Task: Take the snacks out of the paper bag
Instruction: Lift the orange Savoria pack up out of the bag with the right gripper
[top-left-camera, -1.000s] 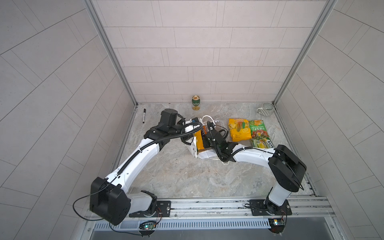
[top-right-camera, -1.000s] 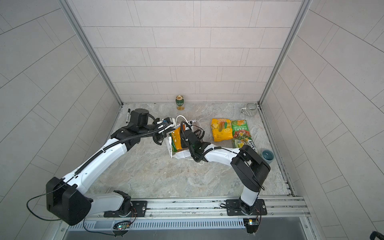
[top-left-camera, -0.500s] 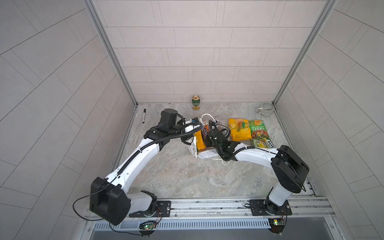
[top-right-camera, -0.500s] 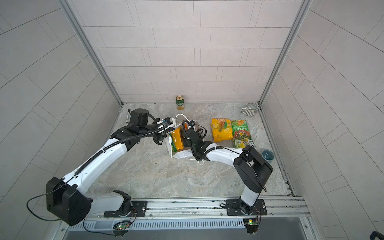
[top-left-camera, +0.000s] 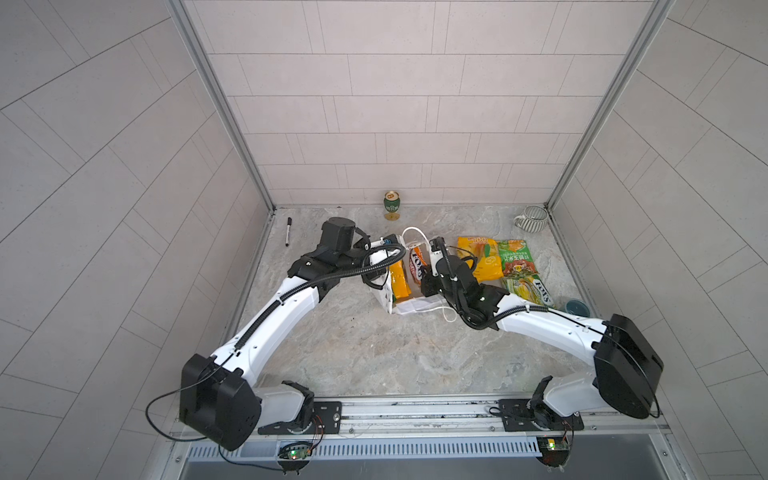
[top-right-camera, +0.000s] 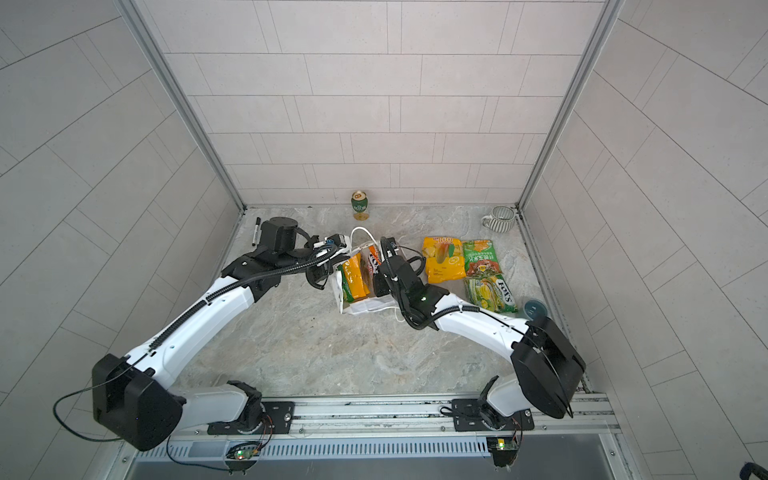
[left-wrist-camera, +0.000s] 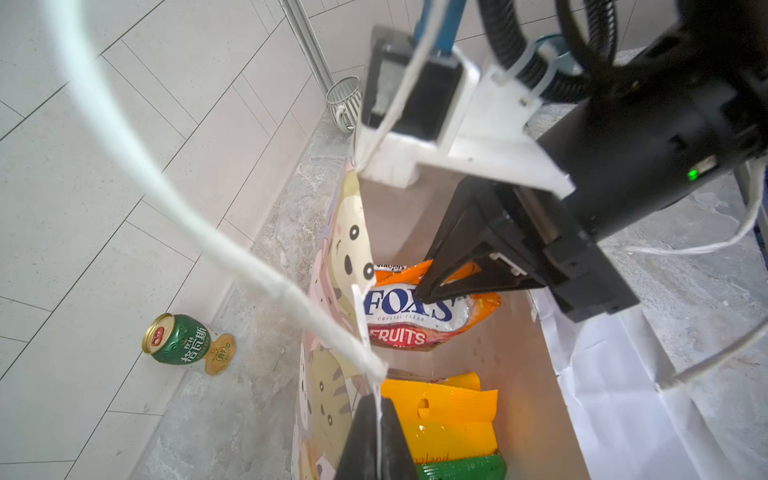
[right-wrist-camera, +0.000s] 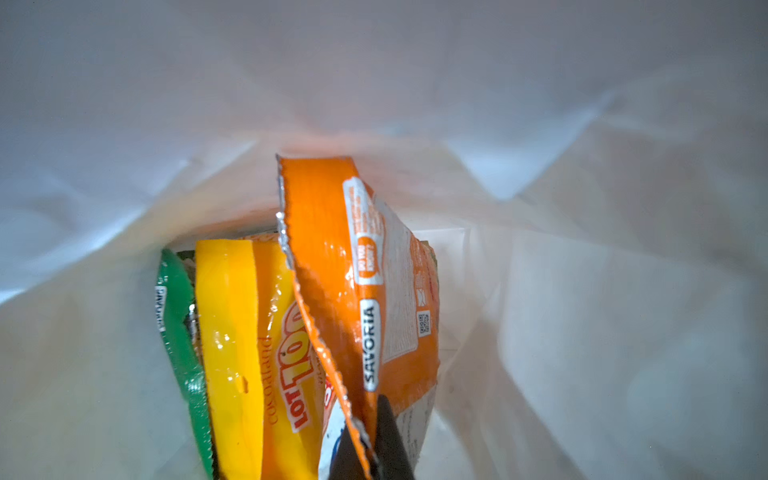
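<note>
In both top views the paper bag (top-left-camera: 409, 308) gapes open on the counter (top-left-camera: 374, 353) between my arms. My left tool (top-left-camera: 394, 248) sits at the bag's left rim. My right tool (top-left-camera: 422, 277) is down inside it, against an orange packet (top-left-camera: 417, 266) that stands beside a yellow packet (top-left-camera: 398, 283). Three more snacks (top-left-camera: 478, 259) lie flat just right of the bag, one lettered FOX'S.

From my left wrist, the left tool (left-wrist-camera: 377, 409) is pressed together on the bag's cartoon-faced wall where the cord handle (left-wrist-camera: 208, 245) joins it. The right tool (left-wrist-camera: 419, 294) pinches the orange packet's top edge. The packet reads FOX'S CRYSTAL CLEAR FRUITS.

From my right wrist, the right tool (right-wrist-camera: 370, 457) is clamped on that packet's crimped edge, marked SAVORIA. The yellow packet reads LOT 100, with a green packet (right-wrist-camera: 183, 345) on its other side.
</note>
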